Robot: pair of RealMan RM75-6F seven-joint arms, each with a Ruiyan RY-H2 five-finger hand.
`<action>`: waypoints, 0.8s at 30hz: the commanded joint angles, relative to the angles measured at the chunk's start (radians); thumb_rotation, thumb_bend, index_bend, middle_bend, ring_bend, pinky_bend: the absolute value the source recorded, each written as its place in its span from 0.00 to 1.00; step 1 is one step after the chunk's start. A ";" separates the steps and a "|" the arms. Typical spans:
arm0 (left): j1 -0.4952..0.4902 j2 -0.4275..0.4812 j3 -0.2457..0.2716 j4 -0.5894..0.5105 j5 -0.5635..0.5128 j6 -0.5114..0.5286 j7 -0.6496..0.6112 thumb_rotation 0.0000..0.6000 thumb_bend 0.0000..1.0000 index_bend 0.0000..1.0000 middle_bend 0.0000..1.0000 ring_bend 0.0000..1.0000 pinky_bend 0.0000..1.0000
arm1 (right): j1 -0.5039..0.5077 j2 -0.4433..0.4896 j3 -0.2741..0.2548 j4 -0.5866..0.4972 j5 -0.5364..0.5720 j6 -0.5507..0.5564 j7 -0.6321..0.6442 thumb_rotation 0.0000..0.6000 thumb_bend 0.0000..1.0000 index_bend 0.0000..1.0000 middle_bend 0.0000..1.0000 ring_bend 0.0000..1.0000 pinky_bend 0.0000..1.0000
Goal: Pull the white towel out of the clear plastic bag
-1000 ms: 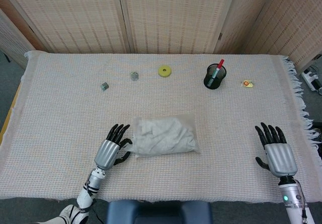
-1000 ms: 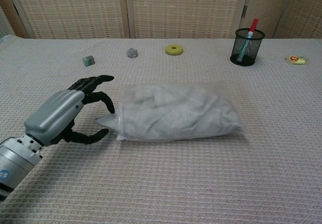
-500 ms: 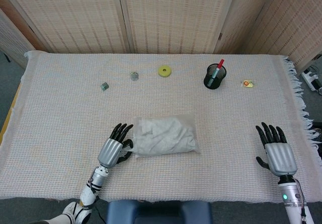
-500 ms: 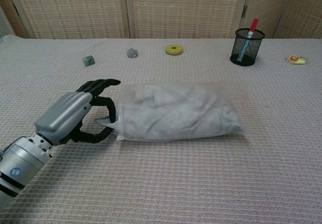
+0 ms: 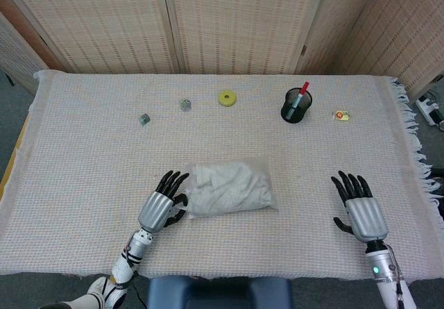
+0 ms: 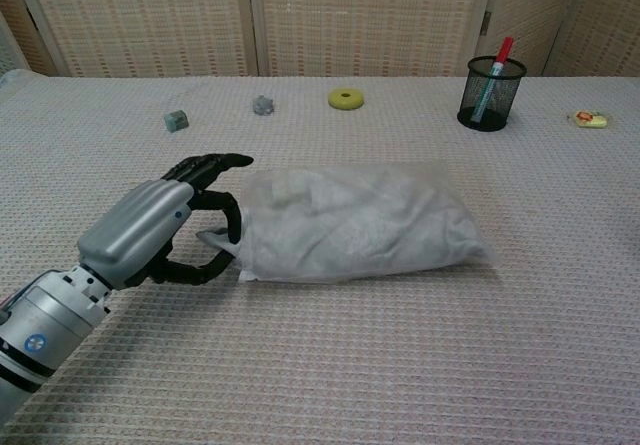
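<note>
chest view: the clear plastic bag (image 6: pixel 360 223) lies flat on the cloth-covered table (image 6: pixel 400 365), w/ the white towel (image 6: pixel 350 227) fully inside it, bunched up and filling most of the bag. nothing of the towel pokes out as far as i can see, so the pull itself isn't started.

left hand (image 6: pixel 165 227) sits at the bag's left end, fingers curled around toward the bag's edge, thumb low, other fingers over the top corner. whether it actually pinches the plastic or just touches it, can't tell; the bag's corner flap lies between thumb and fingers. head view shows the same: left hand (image 5: pixel 163 203) touching the bag's (image 5: pixel 229 187) left edge.

right hand (image 5: pixel 357 208) is well apart from the bag, fingers spread, holding nothing, flat above the table; not seen in chest view.

my read: early stage. left is securing an end; still to do is bring right over, reach the opening, grab towel, draw it out.
</note>
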 commanded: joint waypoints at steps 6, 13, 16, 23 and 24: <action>-0.003 0.024 0.011 -0.055 0.007 0.008 0.039 1.00 0.58 0.66 0.13 0.00 0.09 | 0.074 -0.287 0.028 0.292 -0.081 0.019 0.106 1.00 0.20 0.43 0.03 0.00 0.00; -0.005 0.043 0.007 -0.078 0.000 0.004 0.048 1.00 0.58 0.66 0.13 0.00 0.09 | 0.114 -0.446 0.051 0.466 -0.101 0.052 0.216 1.00 0.21 0.44 0.04 0.00 0.00; -0.007 0.052 0.006 -0.085 0.000 0.006 0.052 1.00 0.58 0.66 0.13 0.00 0.09 | 0.121 -0.488 0.047 0.514 -0.106 0.060 0.257 1.00 0.21 0.44 0.04 0.00 0.00; -0.009 0.069 0.003 -0.104 -0.005 0.002 0.059 1.00 0.58 0.66 0.13 0.00 0.09 | 0.123 -0.538 0.026 0.580 -0.119 0.076 0.336 1.00 0.21 0.44 0.04 0.00 0.00; -0.010 0.071 0.002 -0.105 -0.007 0.000 0.059 1.00 0.58 0.66 0.13 0.00 0.09 | 0.124 -0.544 0.023 0.588 -0.121 0.077 0.344 1.00 0.21 0.44 0.04 0.00 0.00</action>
